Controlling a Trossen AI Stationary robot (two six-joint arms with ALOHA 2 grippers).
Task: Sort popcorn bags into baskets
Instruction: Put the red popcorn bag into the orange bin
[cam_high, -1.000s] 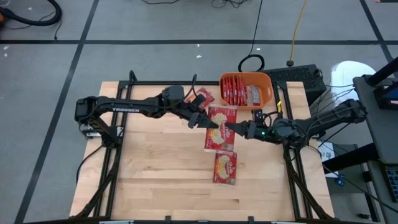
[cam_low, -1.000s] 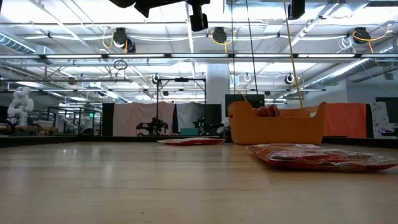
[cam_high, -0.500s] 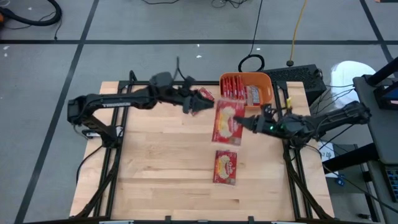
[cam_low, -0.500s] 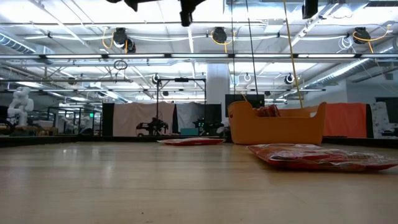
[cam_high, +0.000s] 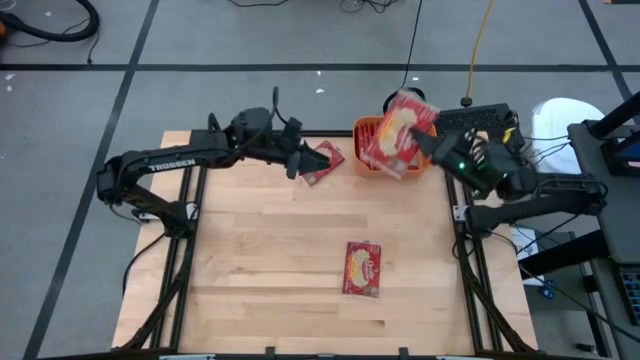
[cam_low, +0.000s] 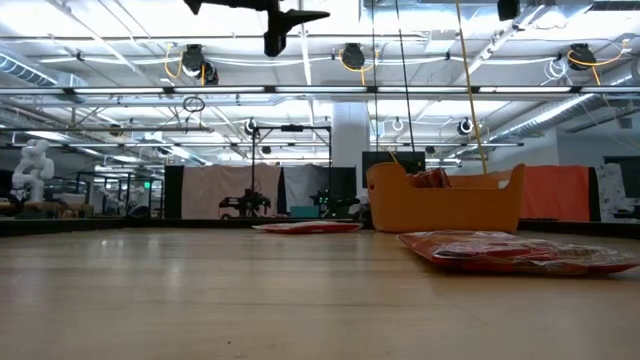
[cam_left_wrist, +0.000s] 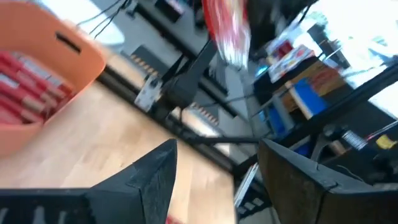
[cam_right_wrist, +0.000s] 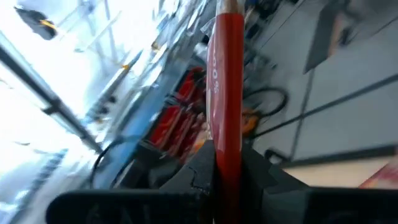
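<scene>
The orange basket (cam_high: 358, 128) stands at the table's far right edge with several red popcorn bags upright inside (cam_left_wrist: 18, 74). My right gripper (cam_high: 422, 143) is shut on one popcorn bag (cam_high: 398, 135), raised above the basket. My left gripper (cam_high: 300, 165) hangs open and empty high over the left edge of a bag (cam_high: 323, 160) that lies flat on the wood left of the basket. Another bag (cam_high: 363, 268) lies flat near the table's middle front. The low view shows the basket (cam_low: 445, 198) and both lying bags (cam_low: 515, 252), (cam_low: 305, 227). My right gripper pinches the popcorn bag's right-hand edge (cam_right_wrist: 227, 140) between its two fingers, coming level from the table's right side. The bag stands out edge-on beyond the fingers (cam_right_wrist: 202, 165). It is lifted clear, tilted, over the basket.
A black box with cables (cam_high: 480, 120) sits just beyond the table's far right corner. Bare wood (cam_high: 250, 260) spreads over the table's left and near parts. The arms' black frames run along both side edges.
My left gripper has let go of the bag that both grippers held over the table's middle and has drawn back toward the far left. My right gripper has carried that bag up and toward the far right, over the basket, and the bag has tipped up.
</scene>
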